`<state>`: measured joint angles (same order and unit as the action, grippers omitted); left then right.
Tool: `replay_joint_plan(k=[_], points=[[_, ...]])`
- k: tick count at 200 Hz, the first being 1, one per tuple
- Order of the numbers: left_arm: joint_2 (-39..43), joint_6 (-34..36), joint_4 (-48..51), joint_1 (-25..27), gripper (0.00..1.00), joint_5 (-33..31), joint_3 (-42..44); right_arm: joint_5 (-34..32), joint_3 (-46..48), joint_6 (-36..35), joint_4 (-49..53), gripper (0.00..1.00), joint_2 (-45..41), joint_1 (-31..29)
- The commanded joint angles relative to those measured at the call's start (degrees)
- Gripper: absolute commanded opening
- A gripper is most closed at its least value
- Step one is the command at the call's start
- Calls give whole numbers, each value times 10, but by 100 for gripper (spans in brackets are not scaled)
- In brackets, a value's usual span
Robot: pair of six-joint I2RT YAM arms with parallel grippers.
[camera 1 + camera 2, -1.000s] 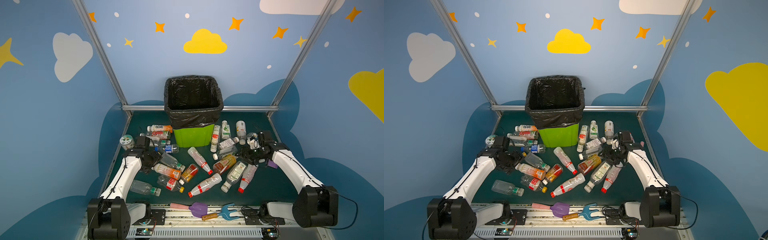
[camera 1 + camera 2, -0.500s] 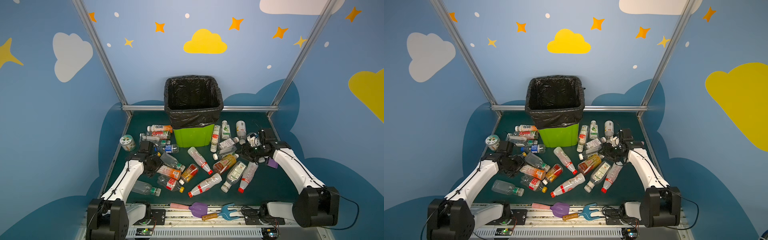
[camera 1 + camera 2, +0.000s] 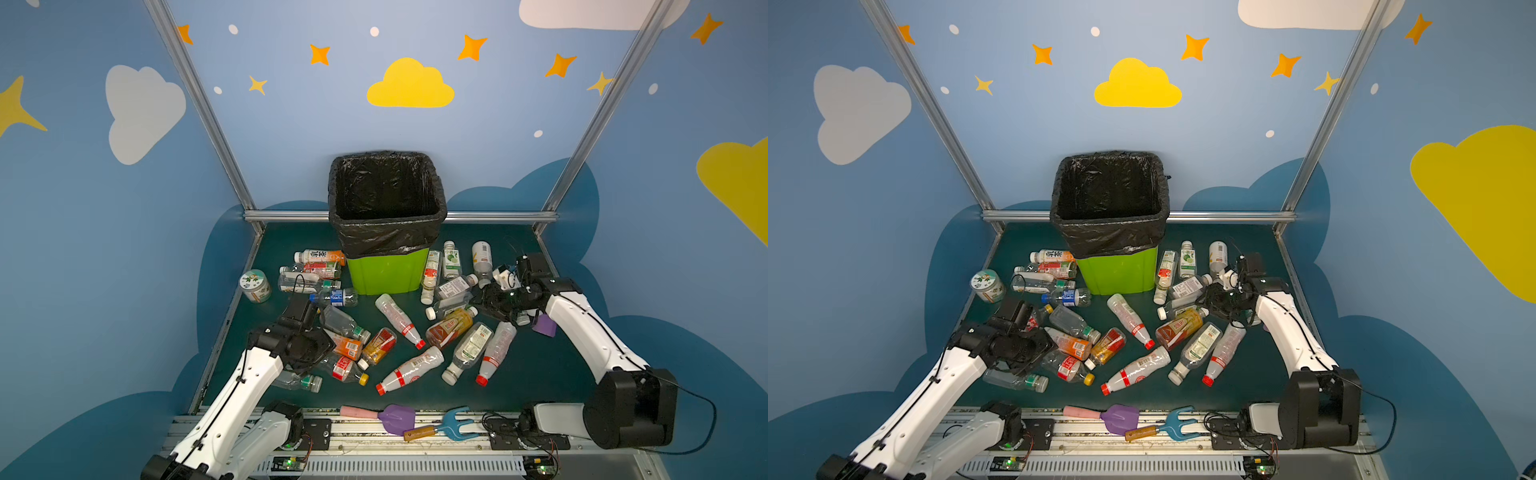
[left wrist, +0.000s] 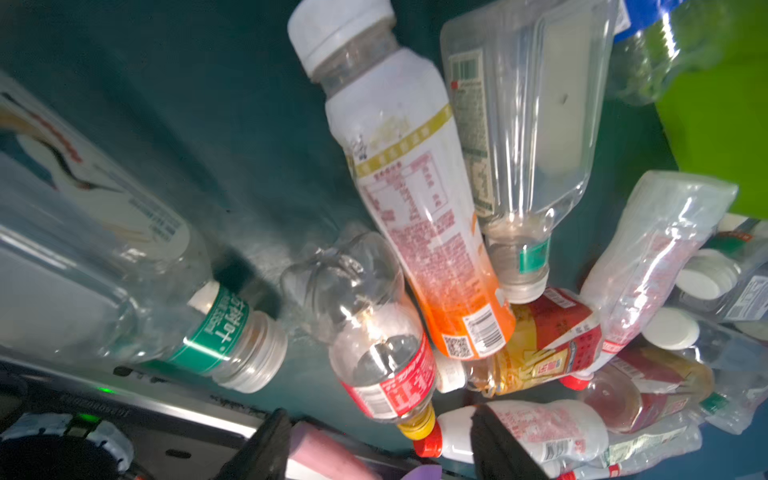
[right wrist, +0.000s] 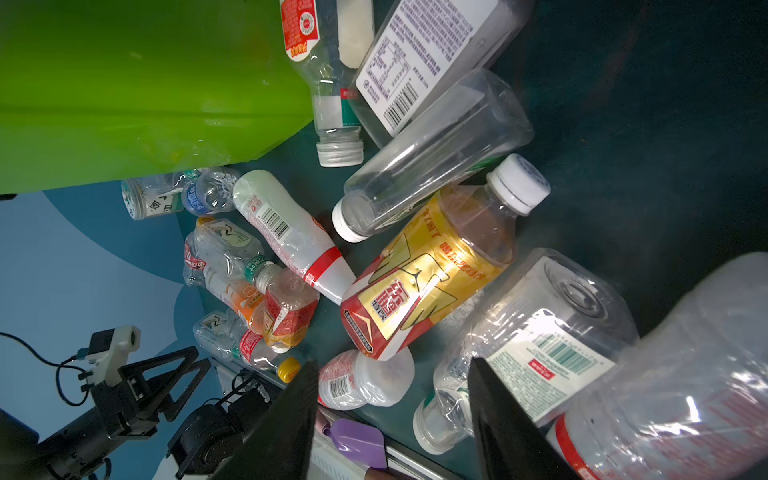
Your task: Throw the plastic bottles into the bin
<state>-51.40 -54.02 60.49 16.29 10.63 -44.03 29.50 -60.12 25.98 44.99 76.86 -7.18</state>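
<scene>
Blue walls (image 3: 291, 124) with painted clouds (image 3: 409, 85) and orange stars (image 3: 471, 47) enclose a dark green floor (image 3: 540, 374).

Bottles (image 3: 1136, 376) strewn by bin (image 3: 1119, 270), perhaps two dozen

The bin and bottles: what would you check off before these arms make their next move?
1. Bin upright, mouth open: ok.
2. Room inside it: ok, no bottle shows in the black bag.
3. Left tool empty, jaws apart: ok.
4. Right tool empty, jaws apart: ok.
5. Bottles separated for a clean pick: not ok, many plastic bottles overlap or touch.
6. Jar and the front purple shovel apart from the piles: ok.
</scene>
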Motion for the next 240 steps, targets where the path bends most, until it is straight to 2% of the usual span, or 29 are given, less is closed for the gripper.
replay_joint_plan(k=[1,34,61,105,151,240], points=[[13,-46,41,15,80,-7,16,16,-15,-15,9,57,5,-1],[10,-91,-5,46,82,-28,40,26,-19,-20,8,57,7,1],[5,-122,-65,53,81,-39,63,31,-28,-32,15,57,11,6],[1,-148,-93,62,80,-52,92,49,-46,-55,30,57,27,20],[-31,-158,-122,70,80,-68,88,89,-55,-44,24,57,45,22],[-131,-163,-178,105,77,-69,78,101,-46,-42,17,57,44,22]])
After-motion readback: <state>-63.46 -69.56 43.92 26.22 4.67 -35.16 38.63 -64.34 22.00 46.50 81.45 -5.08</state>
